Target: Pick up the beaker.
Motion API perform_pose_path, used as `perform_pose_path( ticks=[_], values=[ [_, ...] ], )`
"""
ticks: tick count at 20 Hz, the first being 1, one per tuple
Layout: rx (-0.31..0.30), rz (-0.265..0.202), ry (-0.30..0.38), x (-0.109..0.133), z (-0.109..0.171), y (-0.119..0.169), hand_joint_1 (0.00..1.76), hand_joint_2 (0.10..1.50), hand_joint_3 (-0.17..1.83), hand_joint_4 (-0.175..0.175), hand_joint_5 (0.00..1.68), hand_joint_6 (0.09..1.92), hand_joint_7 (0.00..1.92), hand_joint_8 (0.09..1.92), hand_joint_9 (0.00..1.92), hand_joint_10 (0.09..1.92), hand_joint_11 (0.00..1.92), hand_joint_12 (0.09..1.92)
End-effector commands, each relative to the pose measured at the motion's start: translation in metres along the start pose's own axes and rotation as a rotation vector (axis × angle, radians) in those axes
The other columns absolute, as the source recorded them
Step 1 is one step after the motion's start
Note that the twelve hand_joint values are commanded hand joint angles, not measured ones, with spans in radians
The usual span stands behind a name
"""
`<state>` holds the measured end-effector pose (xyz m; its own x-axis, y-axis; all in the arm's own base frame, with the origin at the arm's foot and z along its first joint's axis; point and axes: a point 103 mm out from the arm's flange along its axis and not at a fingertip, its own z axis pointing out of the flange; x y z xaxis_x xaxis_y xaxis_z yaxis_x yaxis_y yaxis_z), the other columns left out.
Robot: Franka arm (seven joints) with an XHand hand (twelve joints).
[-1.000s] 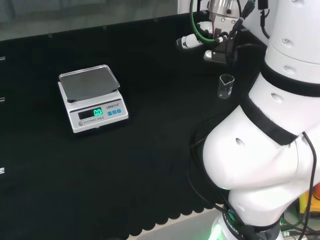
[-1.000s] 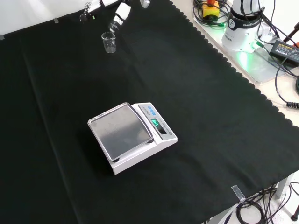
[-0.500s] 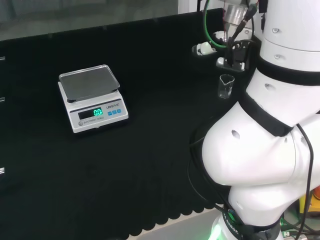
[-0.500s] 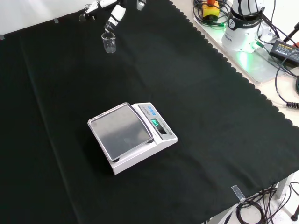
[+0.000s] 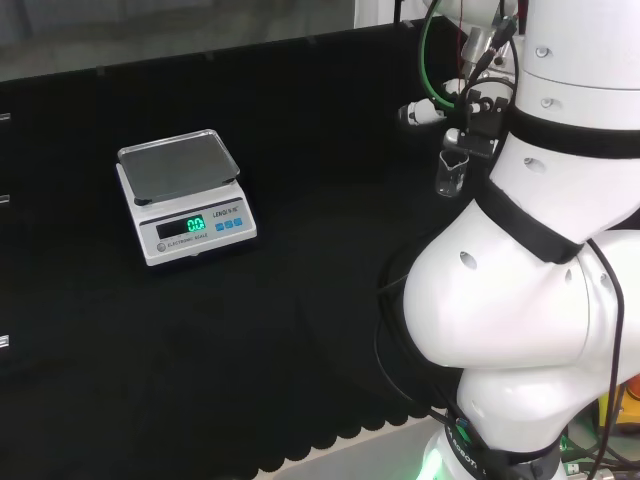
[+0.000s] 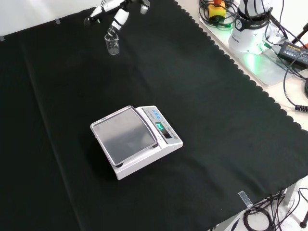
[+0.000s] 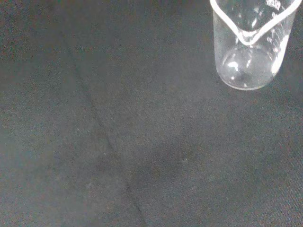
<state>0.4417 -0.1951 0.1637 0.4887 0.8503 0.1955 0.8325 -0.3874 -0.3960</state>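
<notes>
Scale [image 5: 185, 200]: lit green digits on the front display [image 5: 195, 224], with a line of small print above and below it, too small to read; the display [image 6: 160, 127] also glows in the front view. Beaker [image 7: 248, 45]: white graduation print near the rim, cut off and illegible.

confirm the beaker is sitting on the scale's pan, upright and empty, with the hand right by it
Not on the pan. The front view shows the beaker standing on the black cloth, well away from the scale. It is upright and empty, with the hand right by it.
</notes>
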Motion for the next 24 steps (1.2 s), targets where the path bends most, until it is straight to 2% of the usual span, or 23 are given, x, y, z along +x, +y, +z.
perform_pose_path(
  ticks=[1, 8, 15, 18, 23, 24],
  values=[
    [0.022, 0.025, -0.001, -0.004, 0.015, 0.006, 0.28, 1.01, -0.01, -0.062, 0.03, 0.09, 0.00, 0.48, 0.00, 0.39, 0.00, 1.35],
    [0.049, 0.065, 0.019, -0.019, 0.029, 0.015, 0.28, 1.01, -0.01, -0.063, 0.04, 0.09, 0.00, 0.49, 0.00, 0.39, 0.00, 1.35],
    [0.094, 0.071, 0.029, -0.032, 0.043, 0.021, 0.29, 1.01, -0.01, -0.063, 0.04, 0.09, 0.00, 0.49, 0.00, 0.39, 0.00, 1.34],
    [0.099, 0.081, -0.004, -0.030, 0.049, 0.022, 0.29, 1.01, -0.01, -0.064, 0.04, 0.09, 0.00, 0.49, 0.00, 0.39, 0.00, 1.34],
    [0.097, 0.071, -0.008, -0.025, 0.058, 0.021, 0.30, 1.00, -0.01, -0.064, 0.04, 0.09, 0.00, 0.49, 0.00, 0.39, 0.00, 1.34],
    [0.093, 0.073, -0.014, -0.023, 0.059, 0.022, 0.33, 1.00, -0.01, -0.066, 0.05, 0.09, 0.00, 0.54, 0.00, 0.45, 0.00, 1.34]
  ],
)
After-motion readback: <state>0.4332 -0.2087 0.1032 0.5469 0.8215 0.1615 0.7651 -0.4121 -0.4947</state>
